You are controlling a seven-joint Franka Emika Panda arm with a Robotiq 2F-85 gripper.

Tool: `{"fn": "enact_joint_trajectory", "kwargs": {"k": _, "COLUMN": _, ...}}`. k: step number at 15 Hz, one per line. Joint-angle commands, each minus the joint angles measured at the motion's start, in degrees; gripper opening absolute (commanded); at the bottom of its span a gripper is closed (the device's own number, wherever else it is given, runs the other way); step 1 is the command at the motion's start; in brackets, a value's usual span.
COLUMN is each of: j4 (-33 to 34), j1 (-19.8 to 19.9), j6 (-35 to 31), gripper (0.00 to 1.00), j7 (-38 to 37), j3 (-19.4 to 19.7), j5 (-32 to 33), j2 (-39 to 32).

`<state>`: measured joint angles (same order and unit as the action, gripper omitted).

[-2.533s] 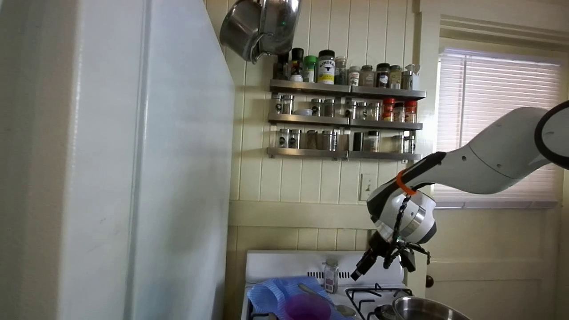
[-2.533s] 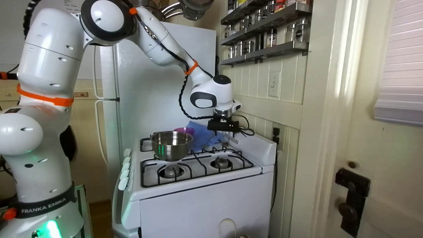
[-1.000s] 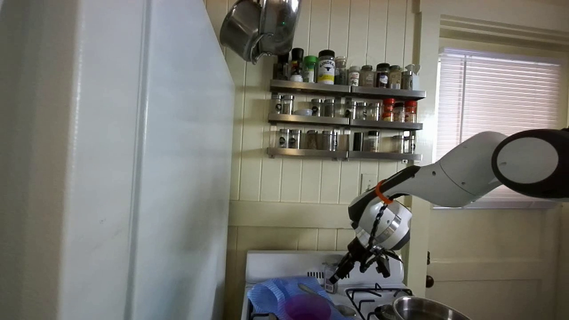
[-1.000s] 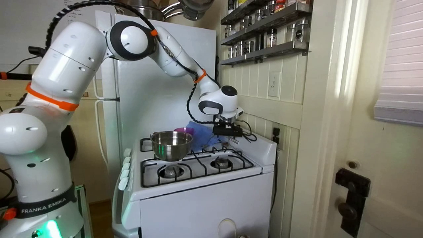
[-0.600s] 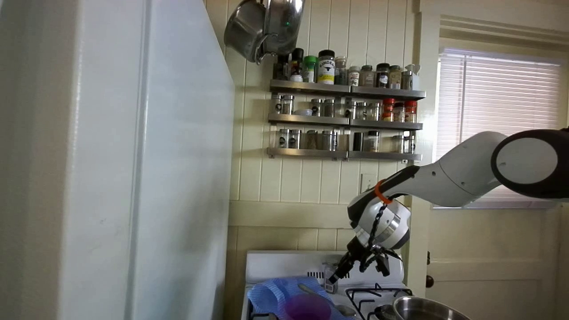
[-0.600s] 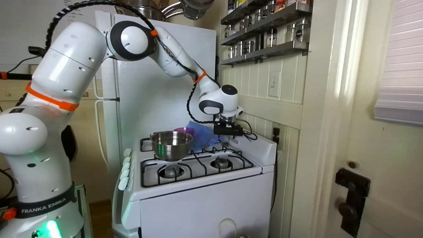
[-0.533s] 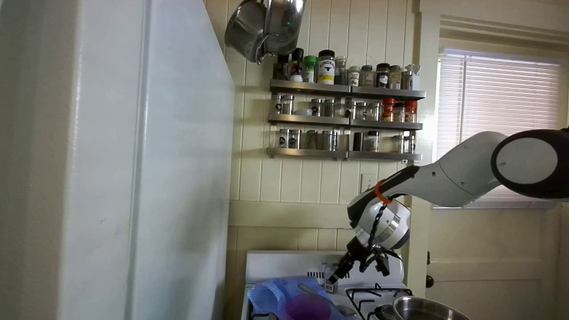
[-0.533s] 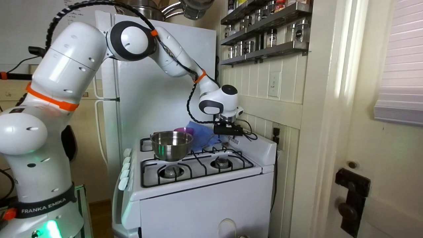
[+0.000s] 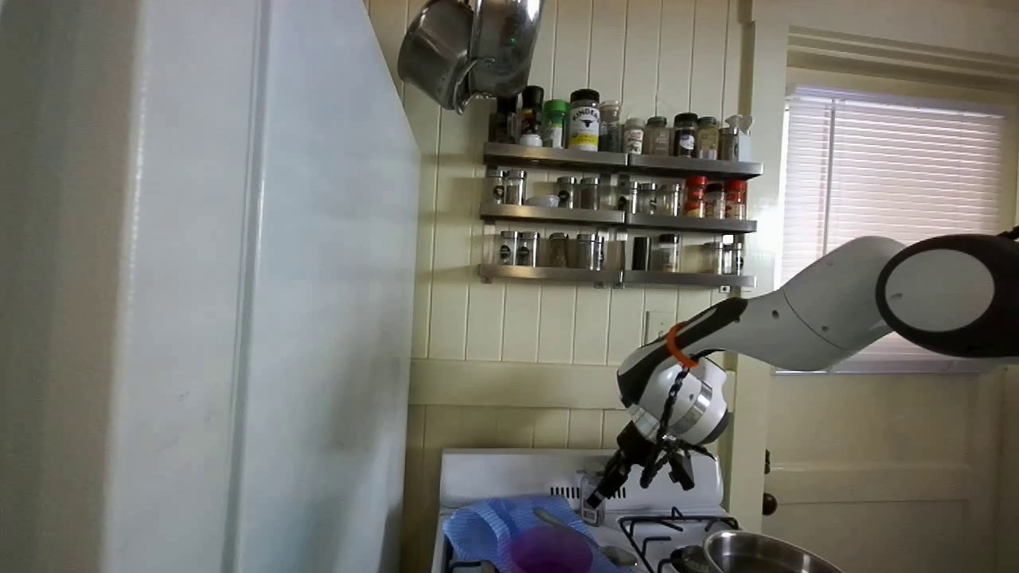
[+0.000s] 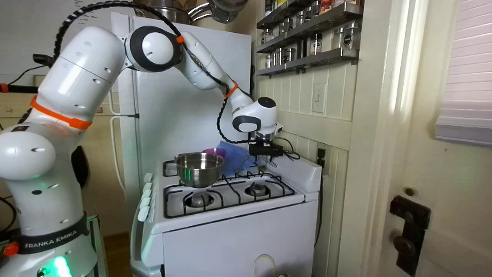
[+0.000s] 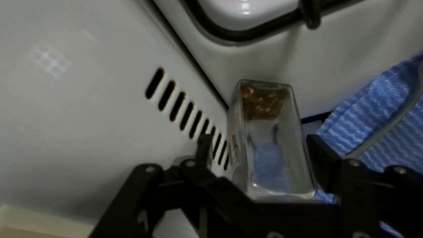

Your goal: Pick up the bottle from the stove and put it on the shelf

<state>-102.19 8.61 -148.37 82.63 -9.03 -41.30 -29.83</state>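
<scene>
Stove (image 10: 238, 240): white range, lower centre in both exterior views; black grates (image 11: 267, 29) on top, raised back panel (image 9: 509, 477) along the cream panelled wall (image 9: 525, 326).
Bottle (image 11: 271, 138): clear glass, red-brown flakes inside; upright on the stove, just beside the back panel.
End effector (image 11: 259, 145): parted wider than the bottle, which stands between its fingers ungripped; contact at frame right cannot be told.
Cloth (image 9: 482, 529): blue, left of the bottle; purple bowl (image 9: 549, 549) at lower centre.
Steel bowl (image 10: 200, 173): over the grates, left of centre.
Shelf (image 9: 553, 212): three metal tiers of jars (image 9: 584, 127), upper centre in an exterior view.
Refrigerator (image 10: 165, 111): white, behind the arm.
Door (image 10: 461, 184): right, with pale blind (image 10: 469, 77).
</scene>
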Motion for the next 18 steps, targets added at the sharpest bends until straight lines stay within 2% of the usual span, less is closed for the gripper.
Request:
{"fn": "enact_joint_trajectory", "kwargs": {"k": 1, "j4": 3.24, "j1": -0.39, "j6": 1.21, "gripper": 0.49, "j7": -2.29, "j3": -0.79, "j5": 2.25, "j2": -2.86}}
{"fn": "enact_joint_trajectory", "kwargs": {"k": 2, "j4": 3.53, "j1": -0.36, "j6": 1.29, "gripper": 0.45, "j7": -2.46, "j3": -0.99, "j5": 2.46, "j2": -3.14}}
{"fn": "enact_joint_trajectory", "kwargs": {"k": 4, "j4": 4.26, "j1": -0.25, "j6": 1.29, "gripper": 0.29, "j7": -2.64, "j3": -1.56, "j5": 2.29, "j2": -3.79}}
{"fn": "enact_joint_trajectory", "kwargs": {"k": 5, "j4": 4.62, "j1": -0.24, "j6": 1.39, "gripper": 0.24, "j7": -3.05, "j3": -1.78, "j5": 2.25, "j2": -4.04}}
{"fn": "enact_joint_trajectory", "kwargs": {"k": 8, "j4": 2.83, "j1": -0.29, "j6": 0.76, "gripper": 0.24, "j7": -6.09, "j3": -1.8, "j5": 1.87, "j2": -2.3}}
{"fn": "enact_joint_trajectory", "kwargs": {"k": 12, "j4": -7.3, "j1": -1.52, "j6": -2.63, "gripper": 0.24, "j7": -12.2, "j3": 0.47, "j5": 3.48, "j2": 6.73}}
{"fn": "enact_joint_trajectory", "kwargs": {"k": 15, "j4": -13.95, "j1": -3.11, "j6": -5.16, "gripper": 0.24, "j7": -20.62, "j3": 2.81, "j5": 8.02, "j2": 13.43}}
{"fn": "enact_joint_trajectory", "kwargs": {"k": 18, "j4": -18.76, "j1": -5.99, "j6": -6.93, "gripper": 0.24, "j7": -33.32, "j3": 6.6, "j5": 13.83, "j2": 18.99}}
